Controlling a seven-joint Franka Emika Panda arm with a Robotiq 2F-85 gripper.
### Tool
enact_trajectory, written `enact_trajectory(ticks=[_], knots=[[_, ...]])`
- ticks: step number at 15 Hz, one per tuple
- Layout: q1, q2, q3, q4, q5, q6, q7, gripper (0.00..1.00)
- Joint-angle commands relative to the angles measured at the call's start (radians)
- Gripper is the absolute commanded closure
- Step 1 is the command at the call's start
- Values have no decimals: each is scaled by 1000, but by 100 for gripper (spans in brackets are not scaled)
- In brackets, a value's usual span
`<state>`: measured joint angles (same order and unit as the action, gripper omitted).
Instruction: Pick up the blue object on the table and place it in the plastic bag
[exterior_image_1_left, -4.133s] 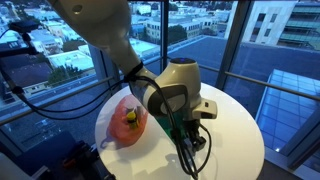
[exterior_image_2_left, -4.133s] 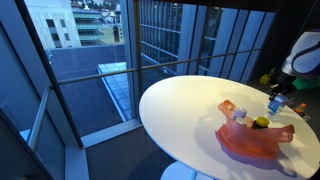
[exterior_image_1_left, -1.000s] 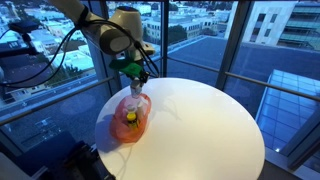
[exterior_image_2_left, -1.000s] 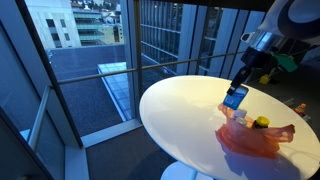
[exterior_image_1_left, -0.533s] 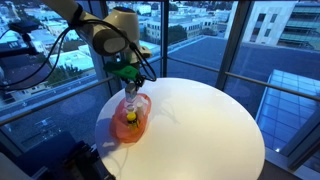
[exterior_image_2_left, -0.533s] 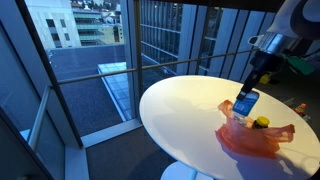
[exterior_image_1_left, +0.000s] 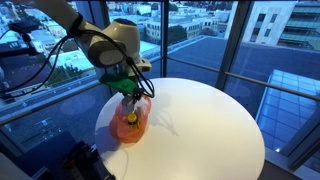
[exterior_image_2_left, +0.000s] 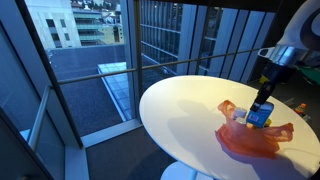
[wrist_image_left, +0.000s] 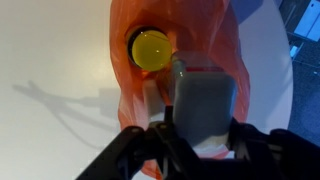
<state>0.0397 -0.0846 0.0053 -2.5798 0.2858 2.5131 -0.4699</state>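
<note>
My gripper (exterior_image_2_left: 261, 112) is shut on the blue object (exterior_image_2_left: 259, 116), a small blue box, and holds it right over the open orange plastic bag (exterior_image_2_left: 255, 141) on the round white table (exterior_image_2_left: 180, 110). In an exterior view the gripper (exterior_image_1_left: 129, 98) hangs at the bag (exterior_image_1_left: 130, 122). In the wrist view the blue object (wrist_image_left: 202, 95) sits between the fingers (wrist_image_left: 200, 135), with the bag (wrist_image_left: 190, 40) below and a yellow-lidded container (wrist_image_left: 151, 48) inside it.
Glass walls with metal railings (exterior_image_2_left: 150, 50) surround the table. A small orange thing (exterior_image_2_left: 299, 107) lies beyond the table's edge. Cables (exterior_image_1_left: 60, 50) hang along the arm.
My gripper has moved with the blue object from well away from the bag to over its opening, and has come higher.
</note>
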Motion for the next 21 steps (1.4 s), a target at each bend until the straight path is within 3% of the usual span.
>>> enact_trajectory(ticks=[1,14,21], knots=[[-3,-20,-27,-37,15,2,-42,79],[12,71,-1,-49,-27,69,-21,79],[2,143,25,-47,-102,116,2,79]])
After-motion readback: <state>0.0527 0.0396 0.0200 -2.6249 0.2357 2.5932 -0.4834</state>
